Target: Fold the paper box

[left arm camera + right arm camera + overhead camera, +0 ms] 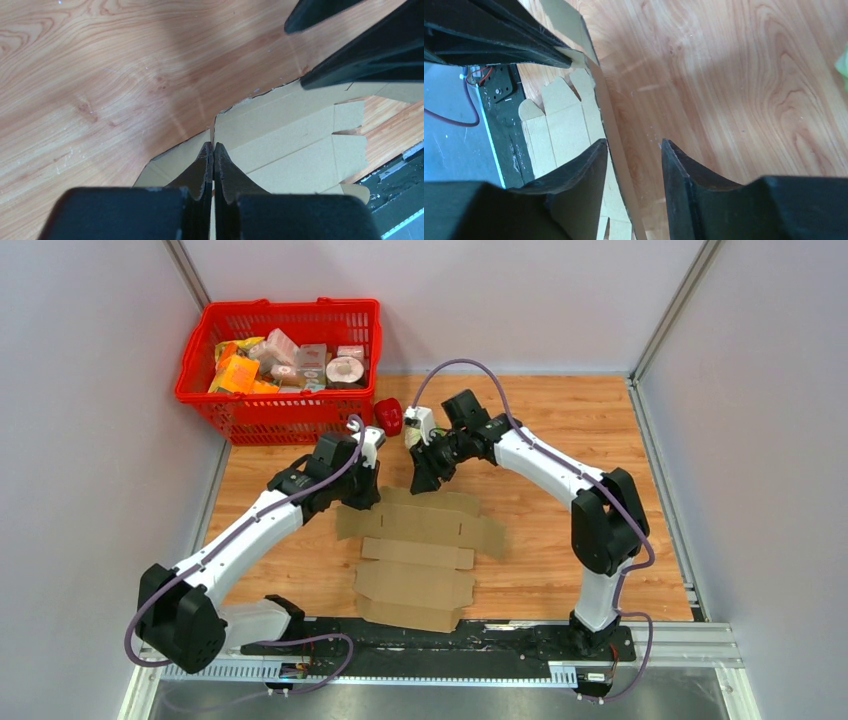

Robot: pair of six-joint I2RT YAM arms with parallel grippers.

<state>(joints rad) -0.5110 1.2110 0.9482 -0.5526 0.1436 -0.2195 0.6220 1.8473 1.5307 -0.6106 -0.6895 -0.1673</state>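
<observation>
1. The wooden tabletop (pixel 560 440) spreads beneath the left gripper (pixel 213 146) and the right gripper (pixel 633 142).
2. The red mesh basket (pixel 280 306), packed with small printed packages (pixel 290 365), stands beyond the left gripper and off to its left, close to it.
3. The paper box (pixel 420 560) lies unfolded and mostly flat. It stretches from the two grippers back toward the arm bases, with its far edge at their fingertips.
4. The left gripper is clamped tight, pinching the box's thin far flap.
5. The right gripper, just right of the left one, has its jaws apart. They straddle the raised cardboard edge without squeezing it.
6. A small red object (pixel 388 416) sits just beyond both grippers.
</observation>
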